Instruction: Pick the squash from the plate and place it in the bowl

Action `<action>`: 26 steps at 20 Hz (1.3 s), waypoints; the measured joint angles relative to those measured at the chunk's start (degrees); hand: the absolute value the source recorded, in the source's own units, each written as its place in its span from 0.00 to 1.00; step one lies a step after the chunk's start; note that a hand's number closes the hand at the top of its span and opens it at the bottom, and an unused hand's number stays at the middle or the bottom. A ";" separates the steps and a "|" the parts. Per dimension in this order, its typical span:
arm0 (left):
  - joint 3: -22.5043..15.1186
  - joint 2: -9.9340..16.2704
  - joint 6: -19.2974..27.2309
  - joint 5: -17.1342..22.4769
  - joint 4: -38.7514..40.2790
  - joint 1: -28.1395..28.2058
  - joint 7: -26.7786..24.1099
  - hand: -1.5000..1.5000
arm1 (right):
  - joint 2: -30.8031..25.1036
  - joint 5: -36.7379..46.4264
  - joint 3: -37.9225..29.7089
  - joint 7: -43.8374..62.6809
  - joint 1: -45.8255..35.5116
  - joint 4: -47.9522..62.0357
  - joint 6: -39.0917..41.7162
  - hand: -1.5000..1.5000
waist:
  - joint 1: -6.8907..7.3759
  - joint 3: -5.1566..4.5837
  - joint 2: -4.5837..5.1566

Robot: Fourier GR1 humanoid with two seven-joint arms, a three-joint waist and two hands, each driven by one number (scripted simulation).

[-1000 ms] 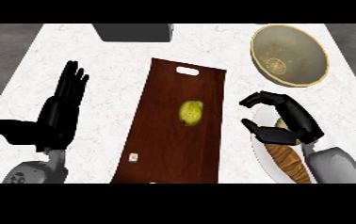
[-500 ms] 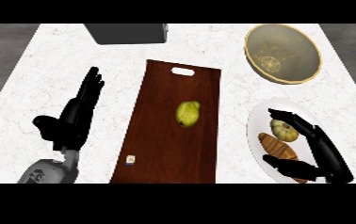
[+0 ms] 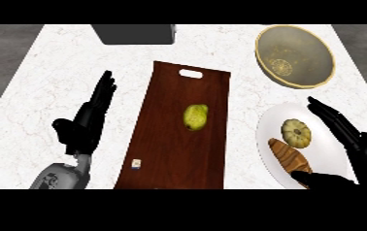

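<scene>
the squash [image 3: 295, 132] sits on the plate [image 3: 271, 128], untouched. the right hand [image 3: 342, 129], fingers straight, flanks it to grasp; the bowl [image 3: 294, 56] waits beyond. the left hand [image 3: 90, 116] rests open.

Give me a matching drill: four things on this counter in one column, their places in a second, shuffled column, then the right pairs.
Things:
1. squash
2. yellow-green fruit
3. bowl
4. left hand

Places:
A. on the wooden board
B. far right of the counter, beyond the plate
C. on the white plate, beside a brown bread-like item
D. open over the counter, left of the board

Pairs: 1-C, 2-A, 3-B, 4-D
</scene>
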 measured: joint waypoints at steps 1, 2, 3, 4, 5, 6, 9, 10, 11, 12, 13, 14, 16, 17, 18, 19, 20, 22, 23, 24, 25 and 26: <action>0.18 -0.19 -0.22 -0.12 0.33 -0.02 -0.47 0.50 | -0.31 1.11 0.36 3.73 -0.59 -1.75 0.74 0.00 | 0.11 -0.01 0.02; 0.21 -0.37 -0.57 -0.26 0.83 -0.30 -0.57 0.50 | -0.61 1.86 0.56 7.24 -1.70 -2.86 1.87 0.00 | 0.24 -0.01 0.06; 0.38 -0.35 -1.03 -0.33 0.97 0.06 -1.09 0.50 | -1.02 2.11 0.51 9.94 -2.27 -3.59 3.21 0.00 | 0.36 -0.01 0.08; 0.28 -0.61 -0.98 -0.64 1.10 0.17 -1.17 0.50 | -1.31 2.23 0.70 13.13 -2.51 -4.81 4.56 0.00 | 0.40 -0.01 0.09; 0.54 -0.73 -1.12 -0.72 1.44 -0.56 -0.94 0.50 | -1.62 2.43 0.94 16.47 -3.37 -5.67 6.01 0.00 | 0.45 -0.01 0.11; 0.65 -0.50 -1.47 -0.72 0.95 -0.41 -0.64 0.50 | -2.13 2.45 0.80 19.29 -4.07 -6.11 7.51 0.00 | 0.57 -0.01 0.11; 0.85 -1.04 -1.95 -0.81 1.12 -0.46 -0.81 0.50 | -2.39 3.94 1.93 26.80 -7.13 -4.73 11.14 0.00 | 0.92 0.00 0.19; 1.01 -1.08 -2.04 -0.92 1.00 0.08 -1.06 0.50 | -2.34 4.34 2.41 28.69 -7.46 -4.72 12.34 0.00 | 0.94 0.01 0.19; 1.11 -1.22 -1.77 -1.18 0.57 -0.14 -0.33 0.50 | -2.34 4.74 2.80 30.45 -7.85 -4.61 13.55 0.00 | 0.93 0.02 0.18; 1.72 -0.79 -2.44 -0.89 0.55 -0.43 -0.01 0.50 | -1.95 5.39 3.45 32.12 -8.58 -3.87 14.50 0.00 | 0.97 0.02 0.19; 1.97 -1.05 -2.71 -0.96 0.90 -0.50 -0.35 0.50 | -1.70 5.87 3.68 32.83 -8.68 -3.00 15.27 0.00 | 0.93 0.03 0.20; 2.25 -1.03 -2.98 -1.02 0.62 -0.37 -0.14 0.50 | -1.62 6.31 3.65 33.51 -8.48 -2.55 16.08 0.00 | 0.88 0.05 0.19; 2.31 -1.41 -2.81 -1.66 -0.81 0.17 0.66 0.50 | -1.39 6.88 3.49 34.29 -8.31 -1.61 17.90 0.00 | 0.84 0.06 0.17; 2.27 -2.19 -2.60 -2.30 -0.05 -0.29 0.73 0.50 | -1.40 6.86 2.81 34.12 -8.14 -1.25 18.89 0.00 | 0.75 0.08 0.17; 3.08 -2.00 -3.21 -2.14 0.29 -0.88 1.14 0.50 | -1.23 6.59 2.18 33.91 -9.04 0.18 20.06 0.00 | 0.75 0.08 0.18; 3.59 -1.80 -3.68 -2.16 -0.30 -0.78 1.85 0.50 | -0.97 6.80 1.73 33.13 -9.07 1.29 20.83 0.00 | 0.76 0.08 0.18; 3.40 -2.30 -3.34 -3.02 -0.79 -0.62 2.17 0.50 | -0.80 6.76 1.10 32.01 -8.20 1.47 21.38 0.00 | 0.71 0.09 0.17; 4.11 -3.09 -4.06 -3.73 -0.37 -0.83 2.19 0.50 | 0.47 7.19 0.23 31.92 -8.33 1.63 23.16 0.00 | 0.66 0.10 0.17; 4.30 -3.80 -4.21 -4.22 0.25 -0.93 1.61 0.50 | 1.26 7.34 -0.20 31.86 -9.07 2.42 24.02 0.00 | 0.66 0.09 0.16; 4.68 -3.73 -5.02 -4.25 -0.18 -0.20 1.32 0.50 | 1.51 7.10 -1.09 31.25 -9.21 2.68 25.01 0.00 | 0.67 0.10 0.17; 5.01 -3.84 -5.27 -4.44 -0.77 0.04 1.68 0.50 | 2.08 7.26 -1.57 29.92 -8.78 3.39 25.23 0.00 | 0.67 0.08 0.15; 5.64 -4.06 -5.88 -4.35 -0.12 0.21 1.08 0.50 | 2.42 7.25 -2.35 28.70 -8.19 3.59 25.47 0.00 | 0.63 0.10 0.16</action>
